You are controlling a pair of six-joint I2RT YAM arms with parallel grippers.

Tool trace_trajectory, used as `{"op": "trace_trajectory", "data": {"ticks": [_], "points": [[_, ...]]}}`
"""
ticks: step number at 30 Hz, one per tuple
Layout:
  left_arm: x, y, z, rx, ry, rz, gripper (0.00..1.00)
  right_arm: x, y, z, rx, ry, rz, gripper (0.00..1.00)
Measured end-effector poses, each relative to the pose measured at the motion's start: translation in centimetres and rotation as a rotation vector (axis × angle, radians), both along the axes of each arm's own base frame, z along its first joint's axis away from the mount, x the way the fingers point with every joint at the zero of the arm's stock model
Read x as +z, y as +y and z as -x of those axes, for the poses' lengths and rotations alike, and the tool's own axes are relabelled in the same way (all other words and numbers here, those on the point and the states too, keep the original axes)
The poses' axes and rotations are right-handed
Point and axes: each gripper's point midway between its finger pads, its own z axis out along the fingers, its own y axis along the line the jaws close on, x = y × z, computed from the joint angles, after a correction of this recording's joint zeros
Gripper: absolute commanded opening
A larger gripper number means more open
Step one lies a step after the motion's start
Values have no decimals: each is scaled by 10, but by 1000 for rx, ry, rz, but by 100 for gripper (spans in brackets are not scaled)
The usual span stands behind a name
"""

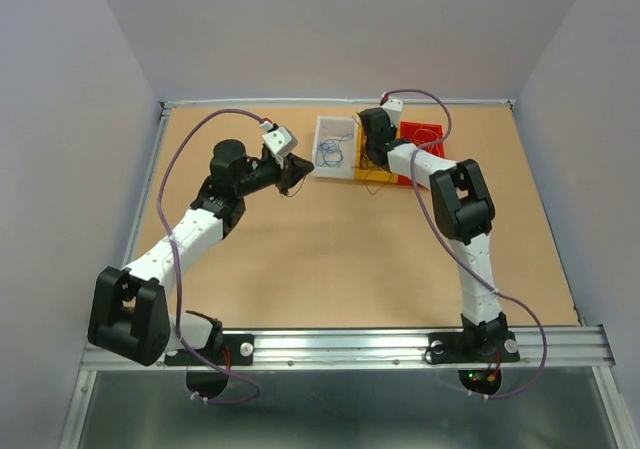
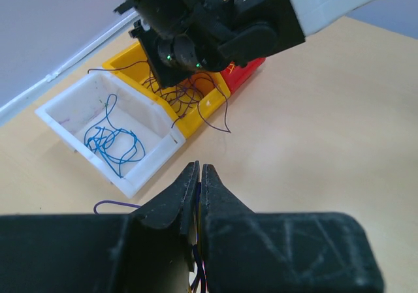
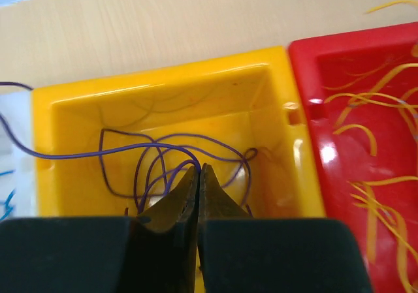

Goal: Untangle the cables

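Left jaws pinched on a dark cable (image 2: 198, 194), right jaws closed among purple cables (image 3: 65, 155) in yellow bin (image 3: 157, 91).

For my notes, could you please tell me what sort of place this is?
Probably a robotics lab cell: grey walls around a tan table, left arm and right arm bolted to a metal rail, small bins of cables.
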Motion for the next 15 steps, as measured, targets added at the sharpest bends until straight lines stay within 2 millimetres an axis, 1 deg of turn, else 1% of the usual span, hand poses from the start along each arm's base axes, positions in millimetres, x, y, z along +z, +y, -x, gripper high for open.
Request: {"op": "trace_trajectory", "data": {"ticks": [1,2,3,4,6,7,8,10,12,14,15], "points": [[1,0,0,0,-2,1,14,7,-1,3,5,-3,-4,2],[2,0,1,0,-5,2,14,20,-3,9,10,-10,-8,17],[3,0,1,0,-8,3,14,34,-5,14,12,-20,-13,38],[4,0,1,0,-10,3,14,42,-5,16,18,-27,-13,42],[4,1,1,-1,-13,4,14,74,-7,21,27,-71,-30,49],[4,1,1,0,-13,3,14,90,-7,22,31,-95,-35,49],[4,1,1,0,-13,3,14,98,-7,22,30,-110,-42,50],[4,1,1,0,-14,3,14,115,-8,24,35,-135,-49,58],[4,1,1,0,-14,2,14,122,-8,25,40,-145,-56,60],[4,1,1,2,-15,1,14,120,-5,26,56,-137,-63,66],[4,1,1,3,-16,1,14,115,-1,28,77,-123,-71,73]]}}
